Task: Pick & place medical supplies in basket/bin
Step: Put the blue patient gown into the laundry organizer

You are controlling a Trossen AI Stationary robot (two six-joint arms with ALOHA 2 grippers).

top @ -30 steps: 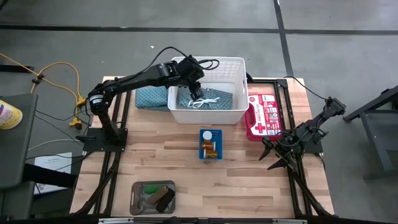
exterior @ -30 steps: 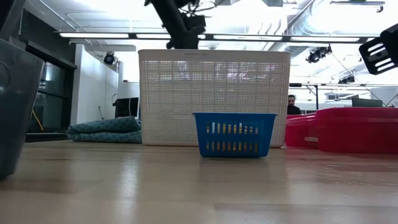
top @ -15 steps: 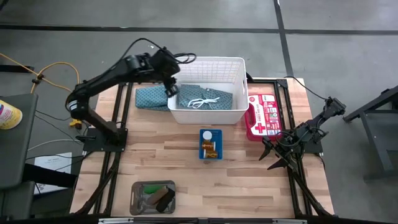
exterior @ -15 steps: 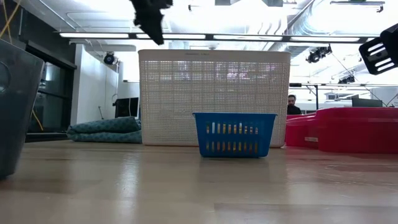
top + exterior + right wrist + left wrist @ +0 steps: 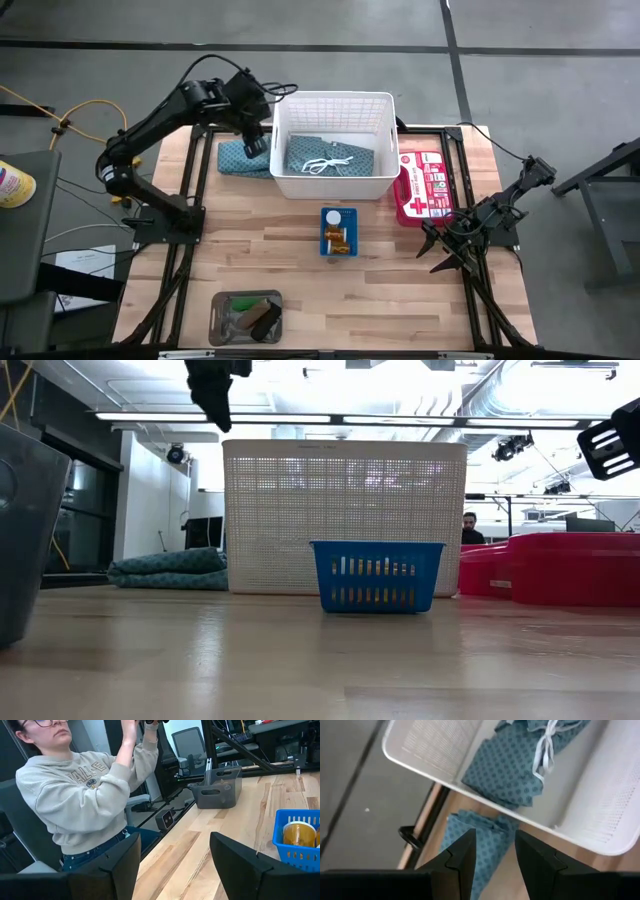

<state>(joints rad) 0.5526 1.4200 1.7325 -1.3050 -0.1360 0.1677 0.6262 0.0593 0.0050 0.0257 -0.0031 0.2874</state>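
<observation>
A large white basket (image 5: 335, 105) stands at the table's far middle. One teal patterned cloth (image 5: 520, 765) with white strings (image 5: 547, 750) lies inside it on the bottom. A second teal cloth (image 5: 238, 158) lies folded on the table, against the basket's left wall. My left gripper (image 5: 256, 143) hangs open above this second cloth (image 5: 475, 850), clear of it, with nothing between its fingers. My right gripper (image 5: 440, 258) rests open at the table's right side, pointing level toward the near left (image 5: 175, 840).
A small blue basket (image 5: 339, 231) with a white disc and orange vials stands mid-table. A red first-aid case (image 5: 425, 186) lies right of the white basket. A grey tray (image 5: 245, 316) with rolls sits at the near left. A person (image 5: 85, 800) sits beyond the table's near edge.
My left gripper has risen out of the white basket and swung toward the table's left edge, over the basket's left wall, to a spot above the cloth on the table. The cloth in the basket stays where it lay.
</observation>
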